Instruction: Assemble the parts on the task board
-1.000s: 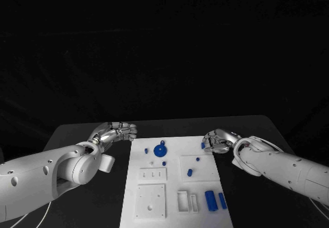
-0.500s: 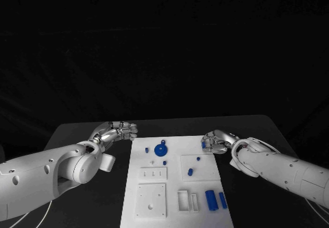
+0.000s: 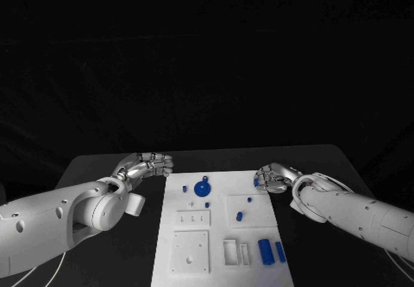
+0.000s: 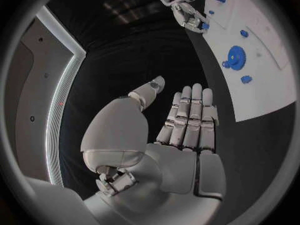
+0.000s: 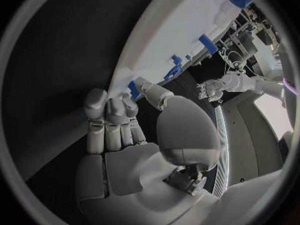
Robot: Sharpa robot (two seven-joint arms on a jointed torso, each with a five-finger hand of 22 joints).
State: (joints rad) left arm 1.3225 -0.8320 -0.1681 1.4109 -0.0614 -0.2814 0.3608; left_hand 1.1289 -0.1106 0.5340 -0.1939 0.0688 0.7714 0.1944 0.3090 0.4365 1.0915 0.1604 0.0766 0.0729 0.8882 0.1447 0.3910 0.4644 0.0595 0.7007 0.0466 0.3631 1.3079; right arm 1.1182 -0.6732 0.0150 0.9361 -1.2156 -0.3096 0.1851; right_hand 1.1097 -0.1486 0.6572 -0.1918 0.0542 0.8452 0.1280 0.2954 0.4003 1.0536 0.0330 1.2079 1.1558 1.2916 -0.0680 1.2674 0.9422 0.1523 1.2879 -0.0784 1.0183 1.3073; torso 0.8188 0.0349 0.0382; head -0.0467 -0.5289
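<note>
The white task board (image 3: 191, 254) lies in the middle of the black table. On it are a blue gear (image 3: 202, 190), small blue pegs (image 3: 239, 216) and two blue cylinders (image 3: 265, 251) near the front. My right hand (image 3: 276, 178) is at the board's far right corner, where its thumb and a finger are still part open by a small blue part (image 3: 256, 180). That blue part (image 5: 134, 90) sits against the thumb tip at the board's edge. My left hand (image 3: 146, 165) hovers off the board's far left corner, its fingers (image 4: 187, 117) straight and holding nothing.
White blocks with holes and slots (image 3: 191, 219) stand on the board's near half. Bare black table (image 3: 103, 173) lies on both sides of the board. A dark curtain closes off the back.
My right hand has barely shifted, and the small blue part has stayed in place. The left hand has not moved.
</note>
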